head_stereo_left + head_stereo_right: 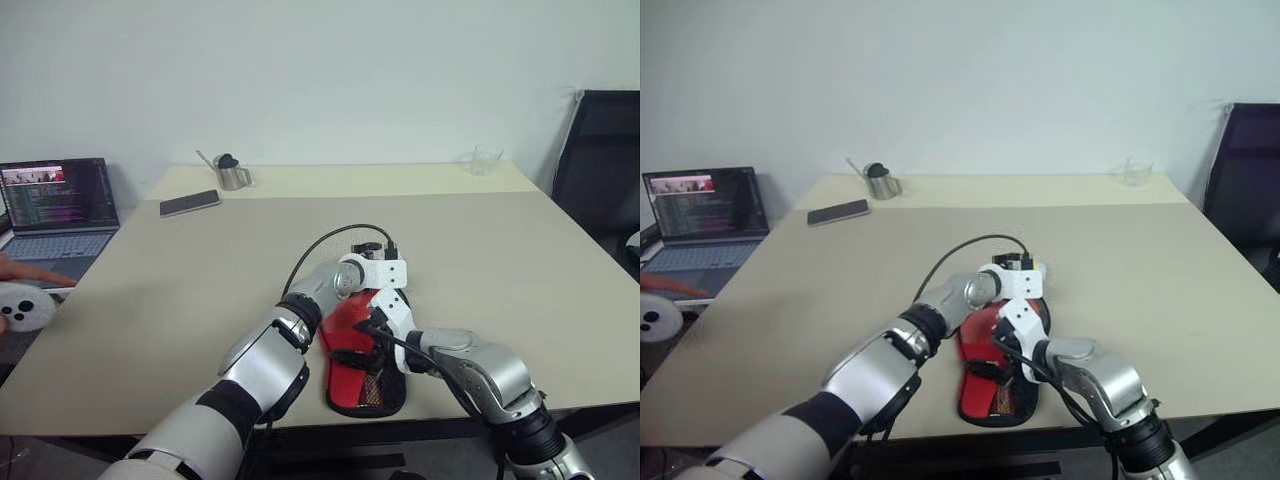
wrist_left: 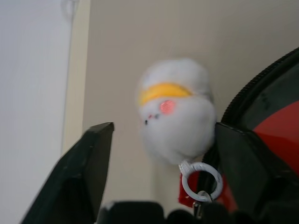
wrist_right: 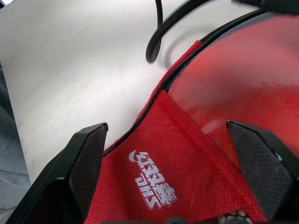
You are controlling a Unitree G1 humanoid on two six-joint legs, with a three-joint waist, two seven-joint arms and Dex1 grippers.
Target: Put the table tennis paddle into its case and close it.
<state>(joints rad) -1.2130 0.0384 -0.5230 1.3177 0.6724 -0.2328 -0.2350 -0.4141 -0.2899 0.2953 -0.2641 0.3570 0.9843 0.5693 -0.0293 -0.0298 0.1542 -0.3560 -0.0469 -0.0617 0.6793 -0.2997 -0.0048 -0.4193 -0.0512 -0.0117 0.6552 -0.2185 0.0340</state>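
Note:
The case [image 1: 360, 385], red with black trim, lies flat near the table's front edge, under both of my arms. In the right wrist view its red fabric with the white logo [image 3: 152, 181] lies flat, and the smooth red face of the table tennis paddle [image 3: 243, 88] lies inside; the handle is hidden. My right gripper [image 3: 167, 127] hovers open over that fabric. My left gripper [image 2: 163, 130] is open at the case's far end. The white fluffy charm [image 2: 175, 109] and its ring [image 2: 202, 179] sit between the spread fingers, which grip nothing. The zipper edge [image 2: 261, 88] runs beside one finger.
A laptop [image 1: 60, 205] stands at the far left, where a person's hand holds a white round device [image 1: 25, 305]. A phone [image 1: 190, 203] and a metal cup [image 1: 233, 173] sit at the back, with a glass [image 1: 486, 160] at the back right. A black chair [image 1: 600, 160] stands right.

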